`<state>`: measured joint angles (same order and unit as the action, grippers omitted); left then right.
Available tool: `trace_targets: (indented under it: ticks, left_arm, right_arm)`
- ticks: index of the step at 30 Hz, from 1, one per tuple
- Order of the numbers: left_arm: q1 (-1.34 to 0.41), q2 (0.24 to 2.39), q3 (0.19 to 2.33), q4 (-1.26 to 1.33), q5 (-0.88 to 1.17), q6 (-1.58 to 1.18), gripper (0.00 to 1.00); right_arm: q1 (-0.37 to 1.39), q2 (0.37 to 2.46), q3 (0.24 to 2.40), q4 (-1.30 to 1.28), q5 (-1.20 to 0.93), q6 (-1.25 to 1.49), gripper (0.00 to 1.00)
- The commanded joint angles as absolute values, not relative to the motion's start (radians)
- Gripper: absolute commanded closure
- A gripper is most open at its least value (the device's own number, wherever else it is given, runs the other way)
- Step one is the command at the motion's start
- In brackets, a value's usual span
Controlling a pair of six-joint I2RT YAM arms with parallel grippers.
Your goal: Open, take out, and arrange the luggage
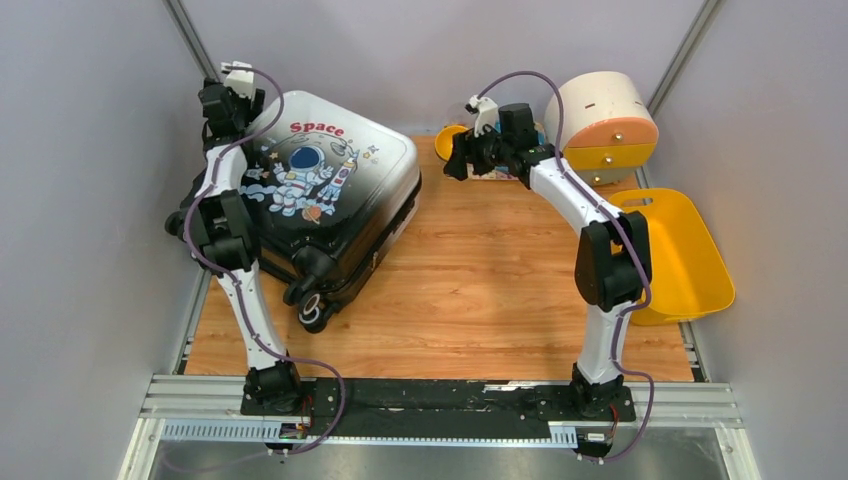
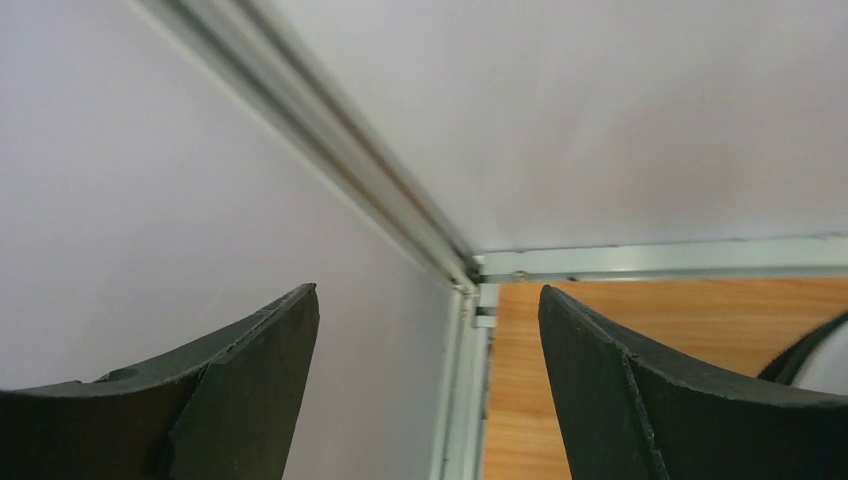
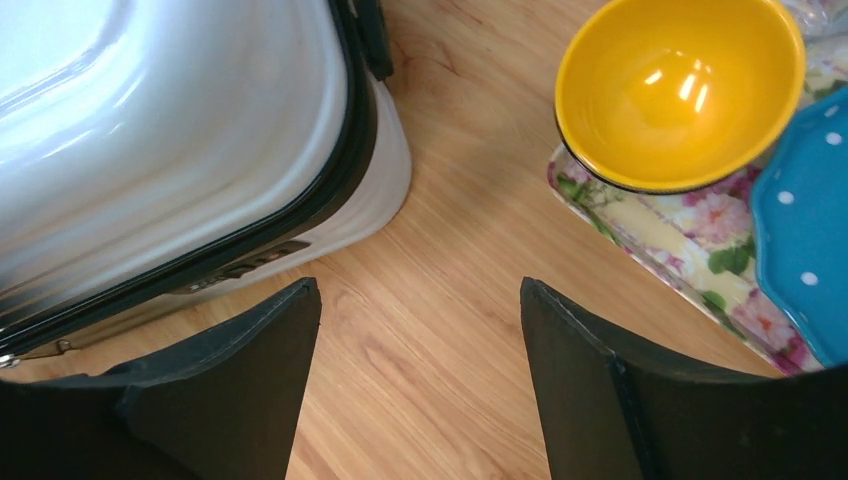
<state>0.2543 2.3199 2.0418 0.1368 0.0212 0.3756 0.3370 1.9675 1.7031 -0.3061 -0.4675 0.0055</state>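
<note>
Silver-white luggage (image 1: 330, 185) lies closed on wooden table (image 1: 480, 280)

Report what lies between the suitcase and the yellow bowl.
Only bare wooden tabletop separates the suitcase from the yellow bowl; the right wrist view shows it.

Left arm (image 1: 250, 300) and right arm (image 1: 570, 196) are showing white shells and black joints, each trailing a purple cable (image 1: 646, 290) up from the black base plate (image 1: 440, 395). Left gripper (image 2: 428, 300) and right gripper (image 3: 420, 292) are carrying black wedge fingers (image 3: 600, 400).
</note>
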Motion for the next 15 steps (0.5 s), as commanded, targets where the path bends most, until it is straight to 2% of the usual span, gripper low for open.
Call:
trace_targets:
  ticks: [1,5,10,13,15]
  left_arm:
    - [0.147,2.209,1.901,0.017,0.471,0.405,0.11]
    - [0.121,2.212,1.899,-0.081,0.575,0.402,0.11]
    - [0.115,2.224,1.98,-0.083,0.39,0.328,0.08]
    - [0.127,2.197,2.116,-0.147,0.267,0.293,0.07]
    - [0.136,2.149,2.115,-0.185,0.189,0.256,0.07]
  right_arm:
    - [0.287,1.894,1.706,-0.336,-0.506,-0.123,0.23]
    - [0.249,1.913,1.733,-0.367,-0.534,-0.166,0.23]
    - [0.245,1.885,1.704,-0.449,-0.604,-0.241,0.23]
    - [0.245,1.806,1.622,-0.486,-0.64,-0.259,0.23]
    - [0.244,1.731,1.559,-0.532,-0.637,-0.264,0.24]
